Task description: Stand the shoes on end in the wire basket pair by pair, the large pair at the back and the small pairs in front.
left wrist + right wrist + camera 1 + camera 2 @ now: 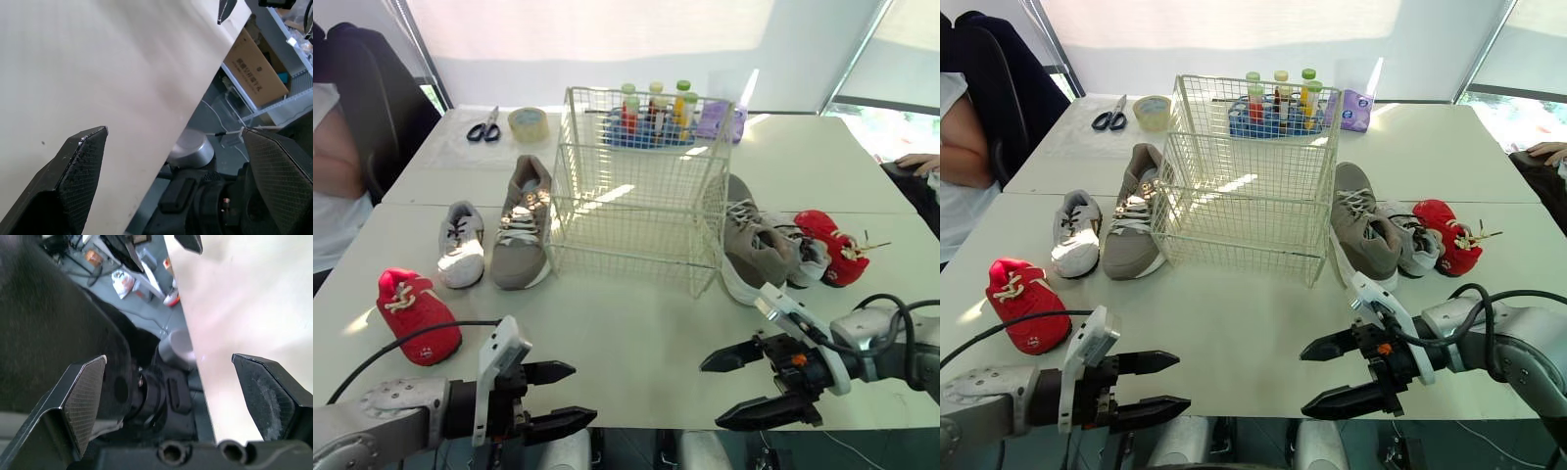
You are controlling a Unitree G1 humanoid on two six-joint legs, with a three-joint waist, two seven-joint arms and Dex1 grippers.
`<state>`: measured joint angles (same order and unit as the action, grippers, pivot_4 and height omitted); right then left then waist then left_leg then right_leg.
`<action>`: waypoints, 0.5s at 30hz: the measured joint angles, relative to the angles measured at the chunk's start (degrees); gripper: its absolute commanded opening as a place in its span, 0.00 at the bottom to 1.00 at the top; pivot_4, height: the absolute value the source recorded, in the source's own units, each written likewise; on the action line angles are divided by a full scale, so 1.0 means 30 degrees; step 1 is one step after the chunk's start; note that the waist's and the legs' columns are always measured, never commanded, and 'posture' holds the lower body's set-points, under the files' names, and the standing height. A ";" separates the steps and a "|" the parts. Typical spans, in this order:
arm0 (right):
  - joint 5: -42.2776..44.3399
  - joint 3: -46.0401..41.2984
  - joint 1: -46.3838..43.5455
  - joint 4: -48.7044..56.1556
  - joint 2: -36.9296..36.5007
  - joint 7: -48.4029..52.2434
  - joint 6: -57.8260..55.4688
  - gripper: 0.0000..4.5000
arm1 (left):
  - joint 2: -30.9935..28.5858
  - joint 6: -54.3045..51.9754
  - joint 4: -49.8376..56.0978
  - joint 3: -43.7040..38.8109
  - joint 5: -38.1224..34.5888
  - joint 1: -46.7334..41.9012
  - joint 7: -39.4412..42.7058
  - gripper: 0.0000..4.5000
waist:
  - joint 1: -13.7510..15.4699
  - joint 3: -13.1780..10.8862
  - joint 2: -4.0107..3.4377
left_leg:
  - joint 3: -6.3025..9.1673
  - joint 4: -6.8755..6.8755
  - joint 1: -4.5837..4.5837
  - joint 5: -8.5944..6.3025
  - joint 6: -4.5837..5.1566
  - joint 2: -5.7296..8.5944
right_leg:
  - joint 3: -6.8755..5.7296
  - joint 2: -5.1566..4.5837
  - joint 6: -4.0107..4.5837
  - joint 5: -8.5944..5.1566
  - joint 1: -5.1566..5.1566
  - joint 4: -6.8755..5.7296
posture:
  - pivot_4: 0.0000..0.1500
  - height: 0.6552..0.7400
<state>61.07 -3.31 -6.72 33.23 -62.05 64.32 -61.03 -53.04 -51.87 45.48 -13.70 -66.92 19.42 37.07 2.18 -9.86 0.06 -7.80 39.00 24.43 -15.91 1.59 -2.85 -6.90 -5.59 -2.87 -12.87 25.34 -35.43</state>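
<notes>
The left gripper point(584, 393) and the right gripper point(710, 395) hang over the near edge of the pale table point(646, 323). Each has its black fingers spread wide, with nothing between them.

Farther out stands the cream wire basket point(626, 250), with no shoe inside. Beside it on the left lie a large taupe lace-up sneaker point(521, 230), a small white and grey sneaker point(462, 247) and a small red fabric shoe point(416, 313). The second taupe sneaker point(754, 245), second white and grey sneaker point(1417, 250) and second red shoe point(829, 240) lie on the right.

I judge the task is not begun. The next move calls for grasping a taupe sneaker and standing it on end at the back of the basket.
</notes>
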 measured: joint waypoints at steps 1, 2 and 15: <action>-0.0004 -0.0002 -0.0238 -0.0022 0.0027 -0.0132 0.0004 1.00 | 0.0062 0.0006 -0.0094 0.0013 0.0000 -0.0175 -0.0004 1.00 | -0.0006 0.0000 0.0000 | 0.0000 0.0000 0.0001 0.0000 0.0000 0.0000 | 0.0000 0.0001 0.0000 0.0000 0.0001 0.0001 | 1.00 1.00; -0.0020 -0.0003 -0.0352 -0.0033 0.0027 -0.0296 0.0004 1.00 | 0.0088 -0.0003 -0.0179 0.0040 0.0000 -0.0352 -0.0022 1.00 | -0.0002 0.0000 0.0001 | 0.0000 0.0000 0.0001 0.0000 0.0000 -0.0001 | -0.0001 0.0001 0.0000 0.0000 0.0000 0.0000 | 1.00 1.00; 0.0080 -0.0225 -1.1481 -0.2370 -0.1088 -0.0867 -0.0487 1.00 | -0.2961 -0.0160 -0.2514 -0.0219 0.0473 -0.5186 0.2693 1.00 | -0.0225 -0.0123 -0.0140 | -0.0003 -0.0008 0.0013 0.0012 -0.0018 -0.0011 | -0.0017 0.0042 0.0004 0.0021 0.0065 0.0000 | 1.00 1.00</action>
<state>61.31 -3.98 -41.16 26.12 -65.32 61.72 -62.50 -61.93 -52.35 37.94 -14.36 -65.50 3.86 45.15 1.50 -10.23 -0.36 -7.80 38.97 24.46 -15.87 1.54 -2.89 -6.95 -5.46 -2.86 -12.80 25.53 -35.43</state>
